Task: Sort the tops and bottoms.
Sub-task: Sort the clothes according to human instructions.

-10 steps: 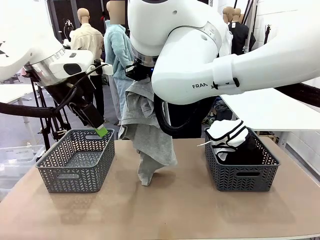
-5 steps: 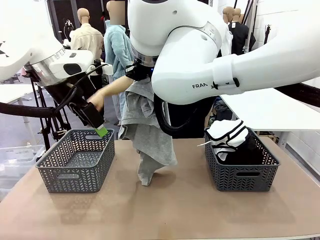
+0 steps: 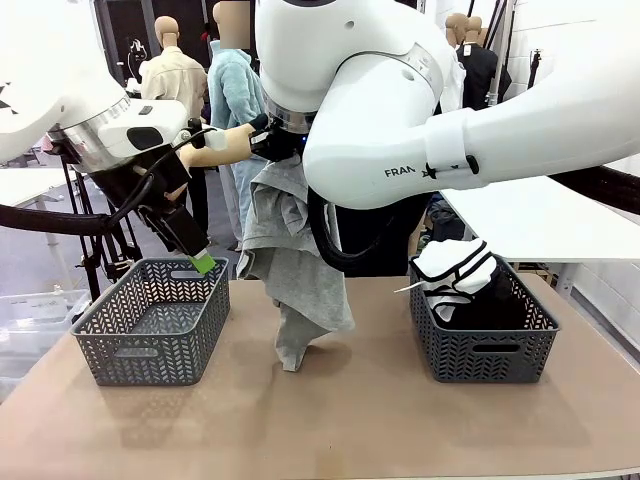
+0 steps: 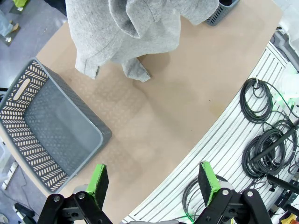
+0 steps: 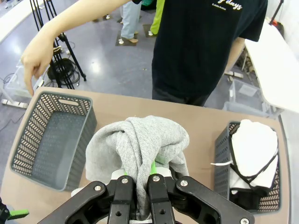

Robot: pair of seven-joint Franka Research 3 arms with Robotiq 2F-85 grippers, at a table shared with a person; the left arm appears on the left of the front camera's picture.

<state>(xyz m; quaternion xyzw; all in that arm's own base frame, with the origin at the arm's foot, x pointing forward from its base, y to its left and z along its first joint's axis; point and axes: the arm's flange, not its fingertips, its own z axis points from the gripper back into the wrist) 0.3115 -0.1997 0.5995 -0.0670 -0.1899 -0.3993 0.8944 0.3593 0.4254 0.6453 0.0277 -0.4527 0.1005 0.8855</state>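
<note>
Grey garment (image 3: 295, 270) hanging between baskets (image 3: 150, 320)

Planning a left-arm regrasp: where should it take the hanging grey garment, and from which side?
Probably the lower hanging fold of the grey garment, from the robot's left. It dangles free over the table below the shut right gripper, and the open left gripper is on that side, near the empty basket.

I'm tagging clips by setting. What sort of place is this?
Probably a robotics lab or test workshop, not a home. A slotted aluminium frame with coiled cables edges the table, another white worktable stands behind, and two matching grey baskets are laid out for sorting clothes.
</note>
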